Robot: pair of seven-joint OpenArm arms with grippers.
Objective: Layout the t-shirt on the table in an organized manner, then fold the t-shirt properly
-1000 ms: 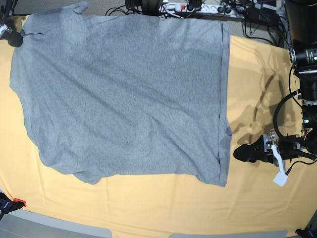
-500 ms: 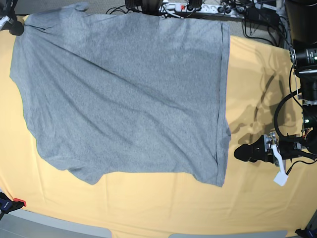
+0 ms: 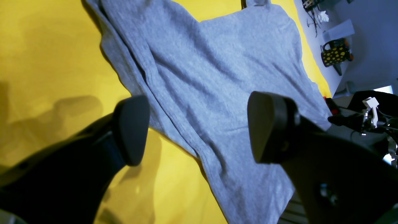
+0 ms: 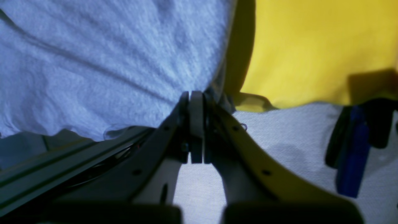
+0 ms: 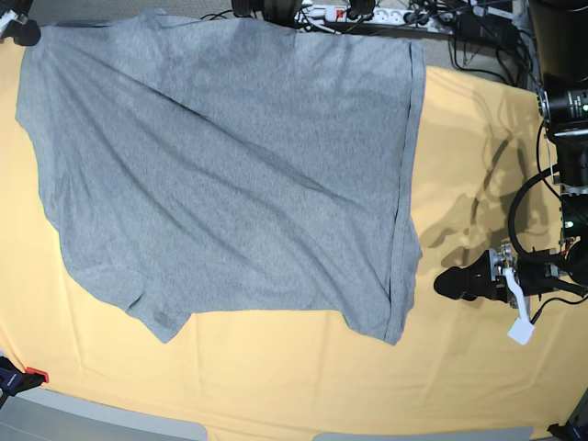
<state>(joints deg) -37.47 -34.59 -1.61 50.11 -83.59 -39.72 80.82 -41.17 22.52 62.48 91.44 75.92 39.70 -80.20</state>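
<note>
- The t-shirt (image 5: 230, 175) lies spread over most of the table (image 5: 276, 386), plain grey side up, with no lettering visible.
- The hem of the t-shirt runs down the right side of the base view; long diagonal creases cross the fabric from the upper left corner toward the lower right.
- The upper edge of the garment reaches the far edge of the table, next to a tangle of cables and a power strip (image 5: 322, 13).
- A sleeve (image 5: 165, 317) projects from the lower left edge of the garment onto the yellow-orange cloth.
- The right gripper (image 4: 196, 102) has its jaws pressed together and pinches an edge of the t-shirt (image 4: 108, 62); in the base view it sits at the top left corner (image 5: 20, 28), at the corner of the garment.
- Below the right gripper, the wrist view shows the table edge and a grey floor, with a blue clamp (image 4: 353, 161) at the right.
- The left gripper (image 3: 196, 127) has its jaws spread wide and grips nothing; its black fingers (image 3: 132, 127) hang beside the hem of the t-shirt (image 3: 217, 77).
- In the base view the left gripper (image 5: 455, 283) stands just beside the lower right corner of the garment, apart from the fabric.
- A black mug with yellow dots (image 3: 335, 54) stands beyond the table in the left wrist view.
</note>
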